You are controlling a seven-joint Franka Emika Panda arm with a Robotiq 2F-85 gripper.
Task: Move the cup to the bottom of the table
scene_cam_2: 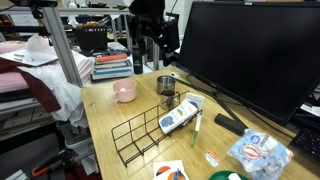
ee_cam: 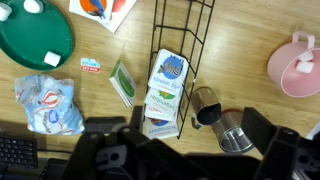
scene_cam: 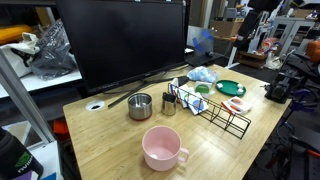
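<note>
Far left, wrist view: green plate (ee_cam: pixel 35 35) cut off by the top and left edges, with three small white pieces on it; keyboard (ee_cam: pixel 14 150) only partly in frame at the bottom corner.
Left of centre: crinkled light-blue-and-white bag (ee_cam: pixel 48 103), its print too blurred to read; small red-and-white packet (ee_cam: pixel 90 65); flat green packet (ee_cam: pixel 122 83).
Centre: black wire rack (ee_cam: pixel 180 40) lies on the worktop (ee_cam: pixel 250 30) and runs off the top edge; the packets (ee_cam: pixel 165 85) in it have labels that can be read.
Bottom edge: the hand (ee_cam: pixel 185 135) is a dark blur that hides the worktop beneath it; its two fingers (ee_cam: pixel 258 125) stand wide apart with nothing between them, so it is open.
Cup (ee_cam: pixel 207 105): just right of the rack's lower end, ahead of the hand, nearer the right-side finger, untouched.
Pot (ee_cam: pixel 235 135): just beside the cup; whether they touch cannot be told; partly covered by the finger.
Pink mug (ee_cam: pixel 298 65): cut off by the right edge.
Exterior views: the cup (scene_cam: pixel 169 103) stands upright between pot and rack; the hand (scene_cam_2: pixel 157 60) hangs above the cup (scene_cam_2: pixel 170 100), dark against clutter, its jaws hard to make out there.
</note>
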